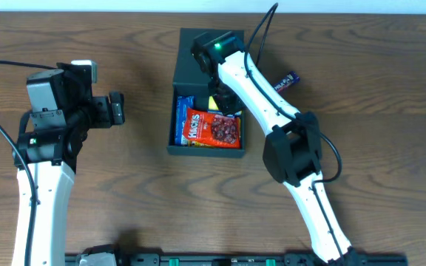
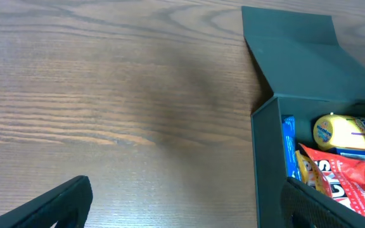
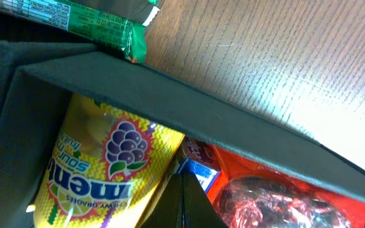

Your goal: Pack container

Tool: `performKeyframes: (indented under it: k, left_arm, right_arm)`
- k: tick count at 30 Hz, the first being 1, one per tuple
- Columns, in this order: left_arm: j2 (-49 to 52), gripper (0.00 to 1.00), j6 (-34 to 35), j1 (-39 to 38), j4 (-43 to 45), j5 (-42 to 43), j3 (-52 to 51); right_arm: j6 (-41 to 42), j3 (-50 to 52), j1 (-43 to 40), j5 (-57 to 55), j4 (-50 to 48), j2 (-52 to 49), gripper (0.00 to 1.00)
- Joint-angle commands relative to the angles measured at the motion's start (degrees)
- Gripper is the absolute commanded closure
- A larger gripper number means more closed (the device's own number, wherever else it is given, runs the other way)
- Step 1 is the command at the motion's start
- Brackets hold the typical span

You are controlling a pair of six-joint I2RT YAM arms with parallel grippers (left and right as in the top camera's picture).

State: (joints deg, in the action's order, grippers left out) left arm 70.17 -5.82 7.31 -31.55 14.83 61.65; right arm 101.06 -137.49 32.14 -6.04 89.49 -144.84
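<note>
Overhead, your container (image 1: 205, 152) sits on the table (image 1: 139, 207) at upper centre. Its lid flap is open toward the top edge, with a red packet (image 1: 214, 127) and a blue packet (image 1: 183, 118) inside. The right end effector (image 1: 225, 99) dips into its upper right corner, and the left end effector (image 1: 115, 108) hangs well apart at left.

Left wrist: its fingers are spread wide at the bottom corners, with the container at right.

Right wrist: a yellow packet (image 3: 106, 158) lies under the container wall and a green packet (image 3: 100, 22) is at upper left. You cannot tell whether this end effector is open or closed.
</note>
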Motion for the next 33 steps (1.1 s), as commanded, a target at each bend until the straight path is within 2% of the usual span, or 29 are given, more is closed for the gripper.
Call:
performKeyframes:
  k: [1, 7, 14, 19, 20, 21, 23, 25, 28, 29, 30, 33]
  left_arm:
    - [-0.5, 0.05, 0.3, 0.2, -0.1, -0.2, 1.6]
    - [-0.5, 0.05, 0.3, 0.2, -0.1, -0.2, 1.6]
    - [-0.5, 0.05, 0.3, 0.2, -0.1, -0.2, 1.6]
    - [-0.5, 0.05, 0.3, 0.2, -0.1, -0.2, 1.6]
    - [-0.5, 0.05, 0.3, 0.2, -0.1, -0.2, 1.6]
    - [-0.5, 0.05, 0.3, 0.2, -0.1, -0.2, 1.6]
    - [-0.5, 0.05, 0.3, 0.2, -0.1, -0.2, 1.6]
    - [-0.5, 0.05, 0.3, 0.2, -0.1, -0.2, 1.6]
    - [-0.5, 0.05, 0.3, 0.2, -0.1, -0.2, 1.6]
    - [-0.5, 0.05, 0.3, 0.2, -0.1, -0.2, 1.6]
    - [-0.5, 0.05, 0.3, 0.2, -0.1, -0.2, 1.6]
    - [-0.5, 0.05, 0.3, 0.2, -0.1, -0.2, 1.6]
  right_arm:
    - [-0.4, 1.8, 0.4, 0.3, 0.0, 1.2, 0.99]
    - [-0.6, 1.0, 0.2, 0.5, -0.4, 1.8, 0.98]
    - [-6.1, -4.0, -0.5, 1.7, -0.6, 6.8, 0.98]
    - [-10.3, -6.1, -1.4, -5.7, -0.5, 12.6, 0.98]
    - [-11.7, -6.1, -1.7, -8.2, -0.2, 13.6, 0.93]
    - [-13.9, -6.1, -1.9, -10.6, 0.6, 14.5, 0.81]
    - [-19.8, -6.1, -2.6, -15.3, 2.8, 15.9, 0.63]
    - [-26.0, -6.1, -3.4, -18.7, 4.0, 16.6, 0.55]
    - [-38.2, -6.1, -5.2, -19.1, 3.1, 16.6, 0.60]
    - [-42.2, -6.0, -6.1, -17.8, 2.8, 16.2, 0.59]
    - [-43.3, -6.0, -6.9, -16.5, 2.9, 16.1, 0.55]
    - [-43.3, -5.8, -9.6, -11.5, 3.1, 15.3, 0.53]
